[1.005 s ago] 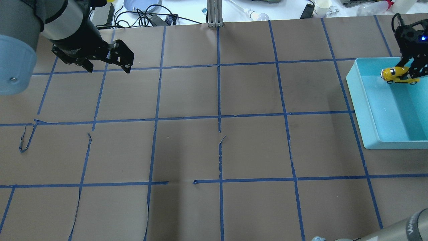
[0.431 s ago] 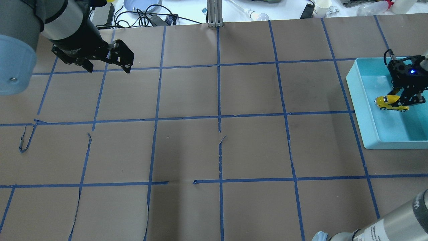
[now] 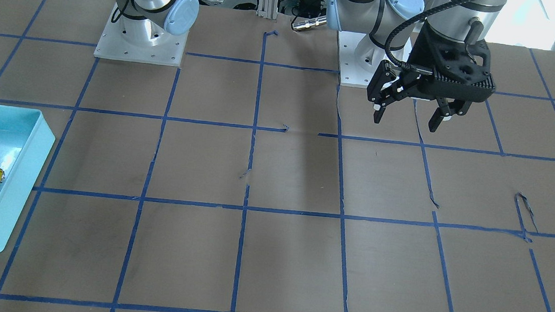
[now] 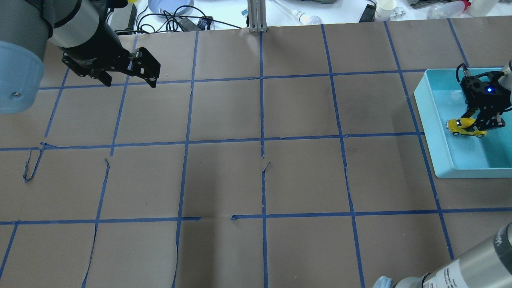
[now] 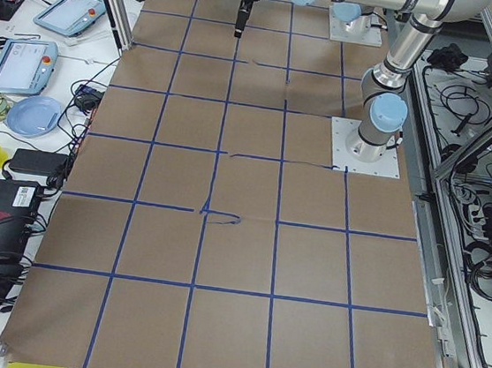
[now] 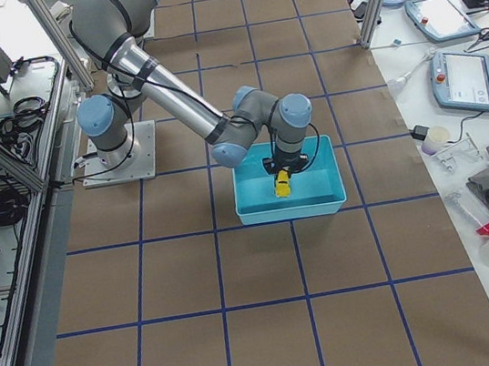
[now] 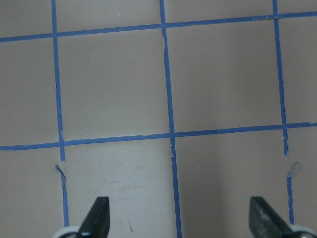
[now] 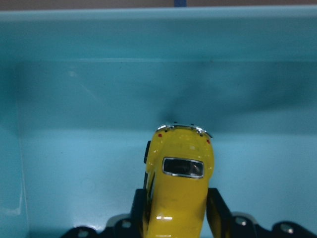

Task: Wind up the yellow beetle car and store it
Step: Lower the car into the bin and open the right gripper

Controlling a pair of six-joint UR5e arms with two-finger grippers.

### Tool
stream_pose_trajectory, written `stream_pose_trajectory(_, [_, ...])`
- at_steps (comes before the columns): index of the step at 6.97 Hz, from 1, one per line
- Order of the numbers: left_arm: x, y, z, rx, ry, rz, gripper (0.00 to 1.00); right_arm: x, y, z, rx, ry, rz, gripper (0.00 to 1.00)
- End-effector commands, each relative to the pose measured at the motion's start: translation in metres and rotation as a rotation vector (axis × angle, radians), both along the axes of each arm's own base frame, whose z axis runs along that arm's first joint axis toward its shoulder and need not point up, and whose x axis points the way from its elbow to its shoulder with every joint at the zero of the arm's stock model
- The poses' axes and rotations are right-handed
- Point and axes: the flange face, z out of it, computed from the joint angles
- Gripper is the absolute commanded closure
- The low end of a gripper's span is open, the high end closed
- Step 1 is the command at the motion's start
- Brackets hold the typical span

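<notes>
1. The yellow beetle car [image 4: 464,127], a small glossy bright-yellow toy with a rounded body, dark windows and silver trim, was inside the light-blue rectangular plastic tray [image 4: 472,172]. It was in the part of the tray nearer the table's middle, close to that side wall but apart from it.
2. Your right gripper [image 4: 483,126], a black two-finger pincer with a blue light on its body, was pinching the car. In the right wrist view you had one finger [image 8: 218,208] pressed against each flank, and the car's far end stuck out past the fingertips.
3. The car was low in the tray and roughly level, with its free end toward the tray wall on the table-centre side. You could not tell from any view whether its wheels touched the tray floor.
4. The tray sat at the robot's right end of the brown paper-covered table [image 4: 304,176], which was marked into squares with blue tape.
5. Your left gripper [image 4: 130,82], also black, hung above the table on the robot's left, well apart from the tray. Its fingers were spread wide with nothing between them.
6. In the left wrist view you saw only brown paper and tape lines between the two dark fingertips [image 7: 96,218].
</notes>
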Motion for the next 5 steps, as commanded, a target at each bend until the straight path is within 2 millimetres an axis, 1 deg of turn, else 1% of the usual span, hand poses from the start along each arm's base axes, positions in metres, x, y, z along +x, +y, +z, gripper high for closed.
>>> stream_pose_trajectory(1, [0.000, 0.000, 0.000, 0.000, -0.001, -0.002, 0.00, -0.001, 0.000, 0.012, -0.015, 0.017, -0.009, 0.00])
stream_pose_trajectory(2, [0.000, 0.000, 0.000, 0.000, -0.001, -0.002, 0.00, 0.002, 0.002, 0.037, -0.026, 0.066, -0.004, 0.00])
stream_pose_trajectory(3, [0.000, 0.000, 0.000, -0.001, 0.001, -0.003, 0.00, 0.009, 0.008, 0.078, -0.083, 0.097, -0.007, 0.00])
stream_pose_trajectory(4, [0.000, 0.000, 0.000, -0.001, 0.001, -0.003, 0.00, 0.017, 0.017, 0.113, -0.130, 0.124, -0.006, 0.00])
stream_pose_trajectory(5, [0.000, 0.000, 0.001, -0.001, -0.001, -0.001, 0.00, 0.030, 0.027, 0.149, -0.177, 0.148, 0.003, 0.00])
